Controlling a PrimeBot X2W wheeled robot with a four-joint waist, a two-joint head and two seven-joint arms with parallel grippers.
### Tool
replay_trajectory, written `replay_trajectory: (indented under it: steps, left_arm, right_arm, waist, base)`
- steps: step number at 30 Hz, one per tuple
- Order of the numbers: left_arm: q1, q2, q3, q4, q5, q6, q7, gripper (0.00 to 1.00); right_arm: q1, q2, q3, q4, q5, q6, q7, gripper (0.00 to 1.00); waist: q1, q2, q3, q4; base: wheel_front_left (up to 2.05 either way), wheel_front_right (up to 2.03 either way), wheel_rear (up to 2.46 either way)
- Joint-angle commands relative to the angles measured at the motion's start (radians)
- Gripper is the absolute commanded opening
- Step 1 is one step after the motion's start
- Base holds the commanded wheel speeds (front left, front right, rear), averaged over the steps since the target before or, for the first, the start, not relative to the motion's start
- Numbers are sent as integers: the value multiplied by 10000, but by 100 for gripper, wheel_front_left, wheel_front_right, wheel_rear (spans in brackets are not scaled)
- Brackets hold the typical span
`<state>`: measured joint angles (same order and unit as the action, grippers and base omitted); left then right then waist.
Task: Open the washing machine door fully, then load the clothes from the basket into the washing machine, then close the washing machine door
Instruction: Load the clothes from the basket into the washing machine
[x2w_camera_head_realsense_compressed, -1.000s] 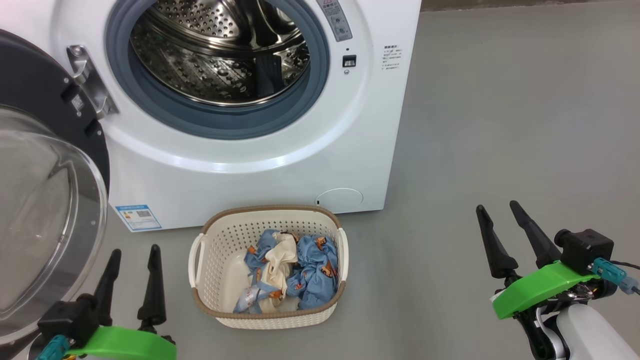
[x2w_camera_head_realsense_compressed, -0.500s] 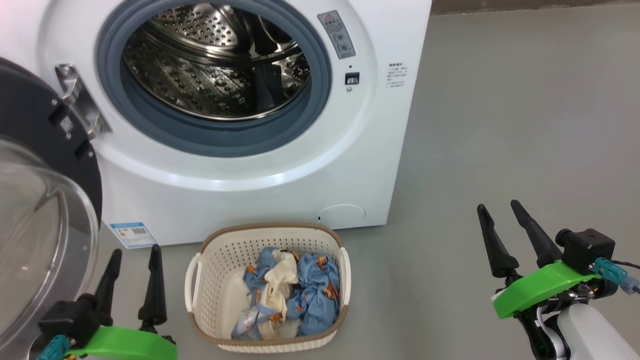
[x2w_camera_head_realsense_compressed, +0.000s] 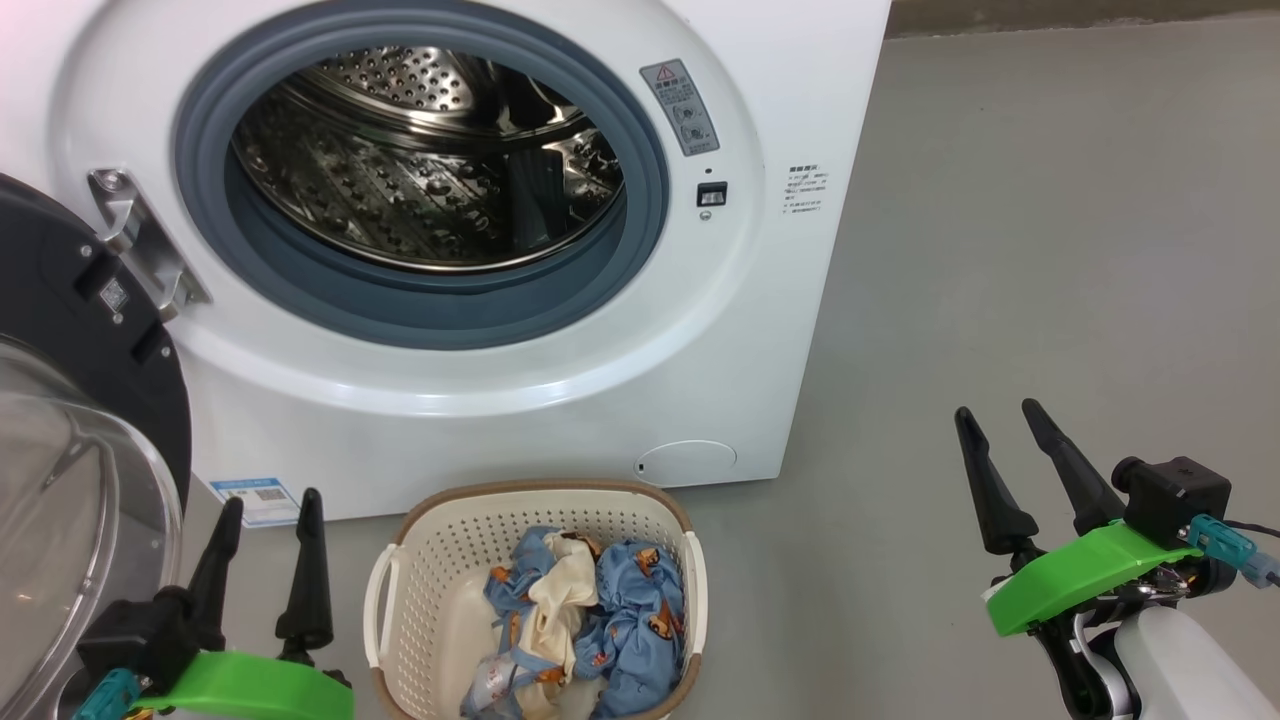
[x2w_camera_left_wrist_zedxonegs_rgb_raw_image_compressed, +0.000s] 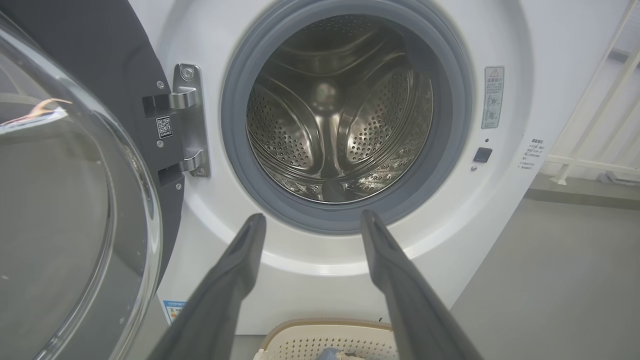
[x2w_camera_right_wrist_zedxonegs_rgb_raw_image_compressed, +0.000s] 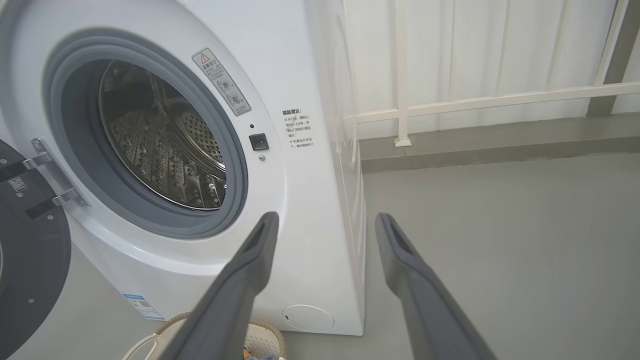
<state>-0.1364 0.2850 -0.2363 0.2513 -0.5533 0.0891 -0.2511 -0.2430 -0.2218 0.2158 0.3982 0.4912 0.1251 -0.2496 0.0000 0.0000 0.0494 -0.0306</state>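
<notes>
1. The left gripper (x2w_camera_head_realsense_compressed: 271, 502) sits at 7 o'clock in the head view, fingers spread and holding nothing. The door's glass bowl (x2w_camera_head_realsense_compressed: 70, 520) is just beside it on the 9 o'clock side, and a strip of bare floor (x2w_camera_head_realsense_compressed: 1050, 250) separates it from the basket (x2w_camera_head_realsense_compressed: 450, 560) towards 3.
2. The basket stands on the floor at 6 o'clock, its near edge cut off by the bottom of the view. The clothes (x2w_camera_head_realsense_compressed: 620, 600) lie heaped in its middle and right, below the brown rim. Its left end is bare.
3. The right gripper (x2w_camera_head_realsense_compressed: 996, 410) is at 4 o'clock, released and empty. It is well apart from the basket, with open floor on every side.
4. The door (x2w_camera_head_realsense_compressed: 60, 300) hangs at 9 o'clock, swung wide on its steel hinge (x2w_camera_head_realsense_compressed: 140, 240). The bowl bulges towards the robot.
5. The washer (x2w_camera_head_realsense_compressed: 780, 330) fills 10 to 1 o'clock, just behind the basket. Its mouth is open, and a grey seal (x2w_camera_head_realsense_compressed: 420, 320) rings the drum (x2w_camera_head_realsense_compressed: 400, 200). In the left wrist view, the left gripper's fingers point at the seal's lower edge.
6. Past the washer's right edge, from 1 to 4 o'clock, the floor is open. In the right wrist view a white railing (x2w_camera_right_wrist_zedxonegs_rgb_raw_image_compressed: 475, 100) bounds its far side.
</notes>
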Motion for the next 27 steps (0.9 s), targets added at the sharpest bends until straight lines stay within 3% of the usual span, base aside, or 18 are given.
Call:
replay_trajectory:
  steps: [1, 27]
  left_arm:
    - [-302, 203, 382, -132, 8, 39, -105, 100]
    - [-289, 173, 413, -75, 27, 47, -106, 100]
  right_arm:
    - [-233, -87, 110, -254, -24, 56, -122, 100]
    - [-264, -101, 180, -220, 1, 56, -122, 100]
  waist:
    - [0, 0, -5, 0]
    - [0, 0, -48, 27]
  base:
    - [0, 0, 0]
    - [0, 0, 0]
